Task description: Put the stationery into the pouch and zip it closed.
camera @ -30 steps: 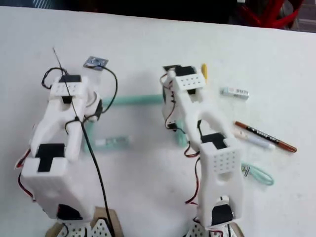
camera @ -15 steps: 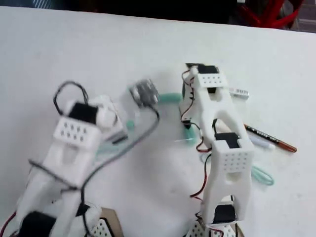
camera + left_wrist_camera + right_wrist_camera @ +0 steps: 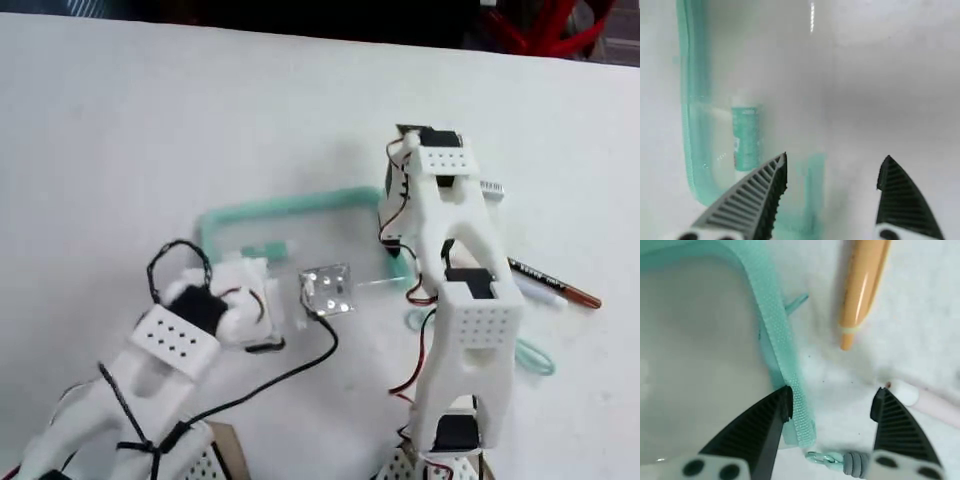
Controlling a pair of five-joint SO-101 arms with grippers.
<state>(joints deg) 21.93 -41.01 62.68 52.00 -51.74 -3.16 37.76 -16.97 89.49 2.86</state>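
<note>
Clear pouch [image 3: 285, 206] lay flat on white surface [image 3: 150, 120], green-labelled item [image 3: 746, 137] inside. Over pouch edge, left end effector [image 3: 835, 165] gaped wide. Astride pouch zipper band, right end effector [image 3: 832, 395] also wide; orange pen [image 3: 862, 285] just beside pouch

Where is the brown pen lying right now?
In the high view the brown pen lies on the table just right of the right arm, outside the pouch, with a white pen close beside it.
</note>
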